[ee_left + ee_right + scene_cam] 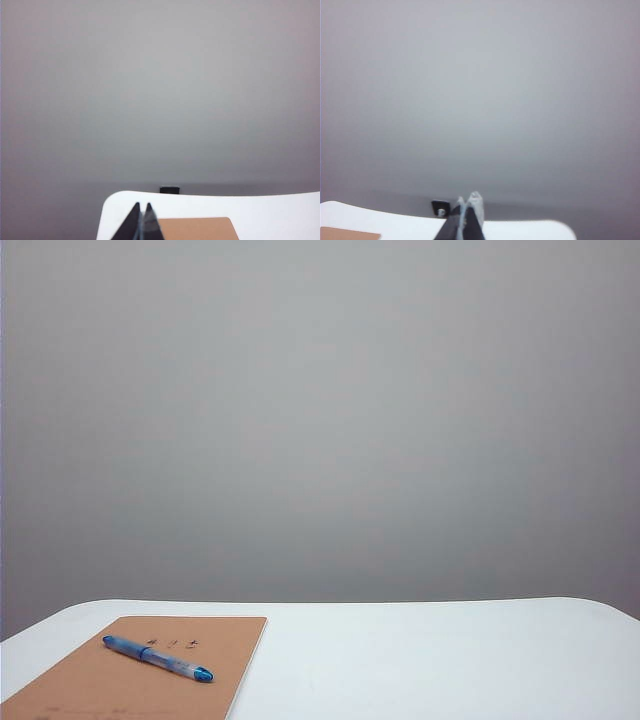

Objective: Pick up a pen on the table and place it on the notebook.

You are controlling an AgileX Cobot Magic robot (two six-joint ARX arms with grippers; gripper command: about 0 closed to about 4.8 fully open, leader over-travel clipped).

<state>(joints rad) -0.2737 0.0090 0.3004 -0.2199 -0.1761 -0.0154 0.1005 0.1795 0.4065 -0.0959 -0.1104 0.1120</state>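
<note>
My left end effector [142, 212] is pulled back above the near edge of the bench [270, 212], fingers pressed together, holding nothing. The notebook [197, 229] lies flat on the bench just beyond its tips and slightly to the side; only the tan cover's far part shows in my left wrist view, no pen visible there.

My right end effector [469, 202] is also raised over the bench [520, 230], fingers closed tip to tip, empty. A corner of the notebook [347, 234] sits well off to its side, at the frame edge. A small dark object [440, 207] sits past the bench's far edge, close beside the fingertips in the view; can't tell what it is. A similar dark block [169, 189] shows beyond the far edge in the left wrist view.

Exterior view: neither end effector in frame. The pen [157, 658] lies diagonally on the notebook [90, 680], touching the cover, blue ends at both tips, just below the small dark printed characters. Notebook sits on the left side of the white bench [450, 660]. Plain grey wall behind.
</note>
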